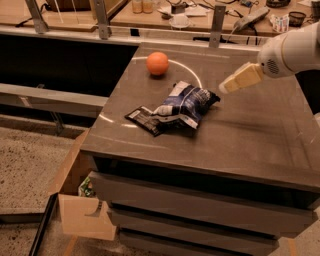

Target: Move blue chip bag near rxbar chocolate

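Observation:
The blue chip bag (184, 105), crinkled dark blue with white patches, lies on the grey tabletop (250, 135). Its left end touches or slightly overlaps the rxbar chocolate (144, 120), a flat black wrapper lying just to its left. My gripper (225, 88), with cream-coloured fingers, hangs above the table just right of the bag's upper right corner, clear of the bag and holding nothing. The white arm reaches in from the upper right.
An orange ball (157, 63) sits at the table's far left, inside a white arc painted on the top. A cluttered wooden bench (200, 15) runs behind. A cardboard box (80, 210) stands on the floor at the table's left front.

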You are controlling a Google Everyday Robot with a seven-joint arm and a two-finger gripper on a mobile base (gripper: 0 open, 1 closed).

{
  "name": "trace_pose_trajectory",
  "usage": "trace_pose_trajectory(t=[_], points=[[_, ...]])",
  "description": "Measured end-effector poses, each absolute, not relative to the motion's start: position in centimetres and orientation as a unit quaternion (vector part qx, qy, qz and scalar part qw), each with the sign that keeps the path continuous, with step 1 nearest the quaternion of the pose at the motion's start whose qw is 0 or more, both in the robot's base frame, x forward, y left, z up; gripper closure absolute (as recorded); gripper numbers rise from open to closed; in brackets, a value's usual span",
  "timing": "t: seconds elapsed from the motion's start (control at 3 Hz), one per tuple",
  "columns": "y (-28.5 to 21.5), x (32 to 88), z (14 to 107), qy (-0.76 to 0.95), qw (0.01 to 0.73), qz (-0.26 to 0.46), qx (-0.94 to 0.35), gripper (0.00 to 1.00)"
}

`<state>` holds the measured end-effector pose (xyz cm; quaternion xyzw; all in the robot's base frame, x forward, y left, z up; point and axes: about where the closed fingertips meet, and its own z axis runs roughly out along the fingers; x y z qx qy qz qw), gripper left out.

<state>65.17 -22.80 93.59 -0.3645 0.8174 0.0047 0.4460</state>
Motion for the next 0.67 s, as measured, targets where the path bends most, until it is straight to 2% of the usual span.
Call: trace_pose_trajectory(t=[0.33,0.67], points=[[-26.67,65.22,93.04,0.831,0.431,-0.040,-0.350,0.00],[-26.66,65.22,93.04,0.831,0.431,-0.040,-0.350,0.00]])
